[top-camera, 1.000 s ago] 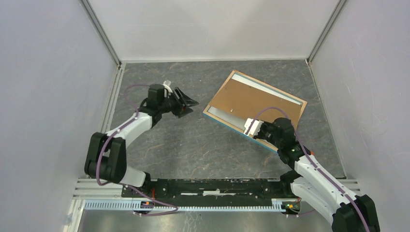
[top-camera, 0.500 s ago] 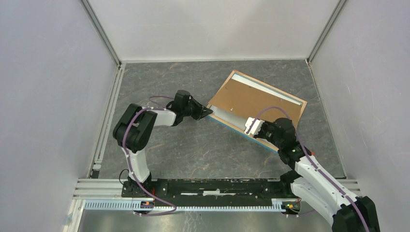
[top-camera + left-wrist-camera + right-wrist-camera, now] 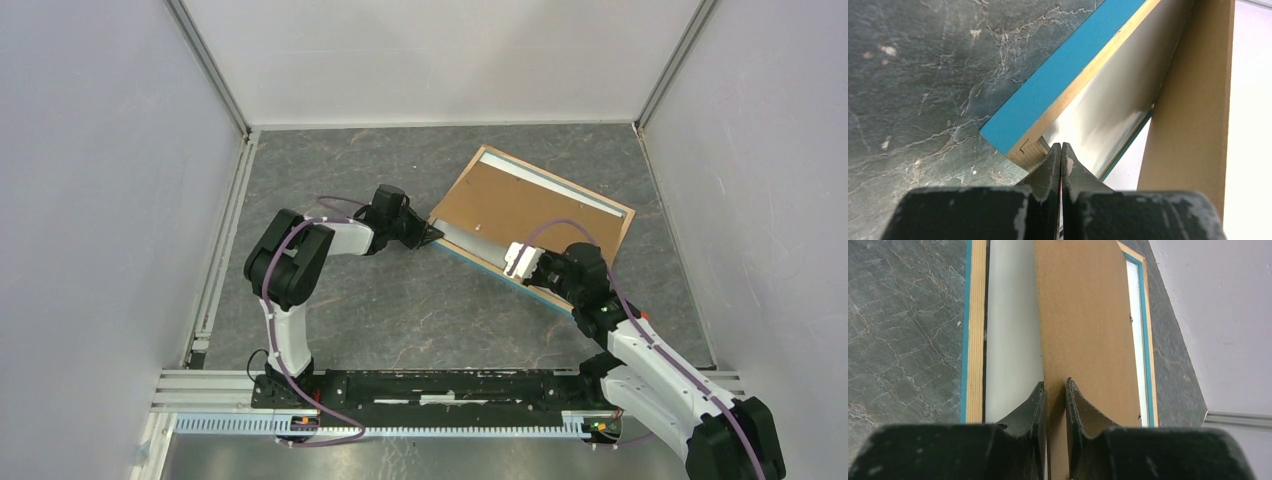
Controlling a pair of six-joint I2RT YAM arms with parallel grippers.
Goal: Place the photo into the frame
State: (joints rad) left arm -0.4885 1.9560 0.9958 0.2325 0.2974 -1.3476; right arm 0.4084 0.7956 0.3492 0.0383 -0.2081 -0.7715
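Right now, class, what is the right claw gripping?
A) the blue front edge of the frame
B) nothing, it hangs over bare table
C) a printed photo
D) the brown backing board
D: in the right wrist view the right claw has one finger on each side of the brown backing board, whose near edge runs between them, above the frame.
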